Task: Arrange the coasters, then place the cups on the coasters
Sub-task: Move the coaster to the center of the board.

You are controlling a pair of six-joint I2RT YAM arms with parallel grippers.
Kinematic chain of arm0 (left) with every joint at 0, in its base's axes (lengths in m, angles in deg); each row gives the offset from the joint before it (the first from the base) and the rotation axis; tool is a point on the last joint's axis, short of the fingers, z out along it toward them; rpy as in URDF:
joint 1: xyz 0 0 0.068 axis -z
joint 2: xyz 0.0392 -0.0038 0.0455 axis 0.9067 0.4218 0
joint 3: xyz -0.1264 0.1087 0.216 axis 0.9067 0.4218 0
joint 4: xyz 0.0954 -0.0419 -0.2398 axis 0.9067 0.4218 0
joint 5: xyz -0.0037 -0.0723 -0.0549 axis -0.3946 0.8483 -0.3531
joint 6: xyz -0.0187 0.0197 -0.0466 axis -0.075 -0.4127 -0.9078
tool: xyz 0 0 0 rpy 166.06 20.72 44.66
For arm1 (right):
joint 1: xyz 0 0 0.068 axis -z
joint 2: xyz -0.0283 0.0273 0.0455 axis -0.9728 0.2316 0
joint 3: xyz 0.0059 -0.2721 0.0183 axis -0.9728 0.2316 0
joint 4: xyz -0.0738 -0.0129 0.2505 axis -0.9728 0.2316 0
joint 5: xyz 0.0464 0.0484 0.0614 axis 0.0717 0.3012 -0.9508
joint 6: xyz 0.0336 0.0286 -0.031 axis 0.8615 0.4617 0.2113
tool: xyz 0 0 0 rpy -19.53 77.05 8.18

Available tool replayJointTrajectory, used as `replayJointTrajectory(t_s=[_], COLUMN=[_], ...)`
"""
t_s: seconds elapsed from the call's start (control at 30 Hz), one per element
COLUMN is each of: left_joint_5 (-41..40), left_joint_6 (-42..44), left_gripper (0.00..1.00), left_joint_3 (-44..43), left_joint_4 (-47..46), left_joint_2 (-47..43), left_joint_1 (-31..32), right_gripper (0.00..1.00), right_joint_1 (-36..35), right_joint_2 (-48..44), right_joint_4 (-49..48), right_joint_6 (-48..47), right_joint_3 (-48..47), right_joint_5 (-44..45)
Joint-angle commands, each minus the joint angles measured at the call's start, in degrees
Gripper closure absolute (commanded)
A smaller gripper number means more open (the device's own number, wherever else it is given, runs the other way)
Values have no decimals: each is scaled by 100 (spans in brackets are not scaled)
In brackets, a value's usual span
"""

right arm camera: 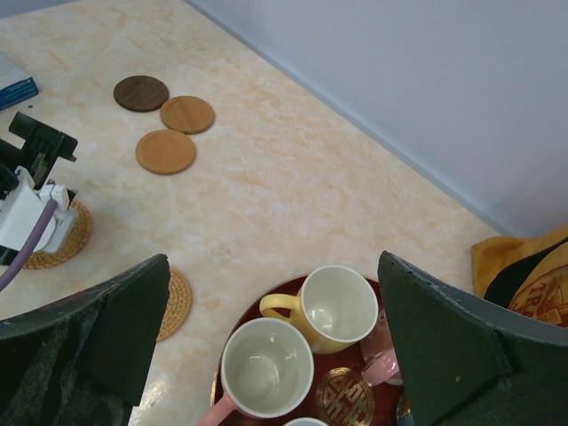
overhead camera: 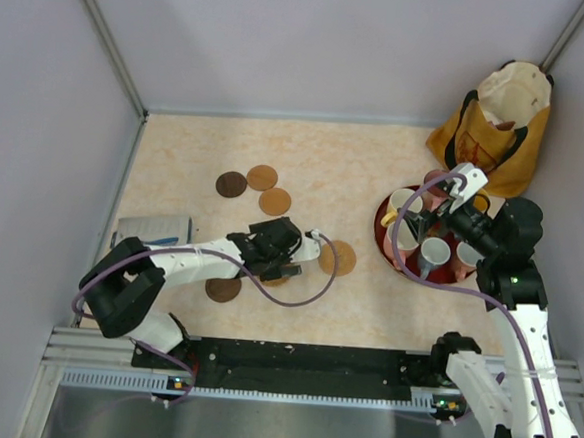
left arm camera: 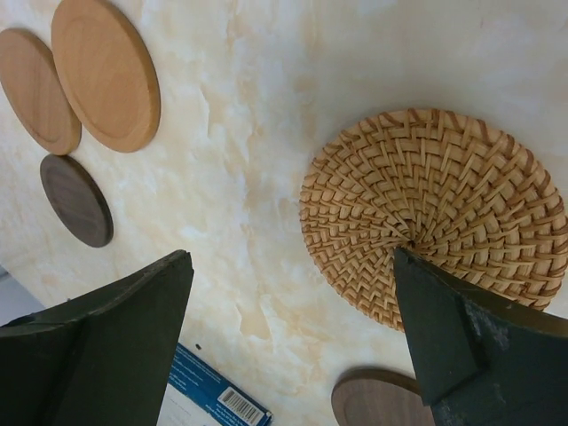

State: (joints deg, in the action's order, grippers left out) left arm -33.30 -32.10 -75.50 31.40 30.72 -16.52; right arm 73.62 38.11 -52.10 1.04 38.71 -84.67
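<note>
Six coasters lie on the table. Two tan wooden ones and a dark one form a group at the back. A woven coaster and a second dark coaster lie nearer. My left gripper hangs open just above another woven coaster, holding nothing. The cups stand on the red tray. My right gripper is open above the pale yellow cup and a pink cup, touching neither.
A yellow-orange bag stands at the back right behind the tray. A blue and white booklet lies at the left edge. Grey walls close in the table on three sides.
</note>
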Motion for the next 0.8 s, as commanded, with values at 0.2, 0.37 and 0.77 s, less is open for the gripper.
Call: replayJointTrajectory(t_s=[0.2,0.37,0.77], left_joint_5=[39,469,699], left_joint_6=[-37,323,675], left_gripper=[2,1,2], left_joint_3=[-506,-261,952], left_joint_4=[131,895,1741], left_joint_2=[-605,-1334,-2127], left_joint_1=[-642,-942,-995], right_gripper=[1,1,1], right_joint_1=[-44,-36,-36], right_joint_2=[-16,-16,-34], right_joint_4=[-185,-185,-194], right_joint_6=[-47,-65,-39], right_joint_3=[-18,-18,-27], right_joint_5=[-80,-89,-107])
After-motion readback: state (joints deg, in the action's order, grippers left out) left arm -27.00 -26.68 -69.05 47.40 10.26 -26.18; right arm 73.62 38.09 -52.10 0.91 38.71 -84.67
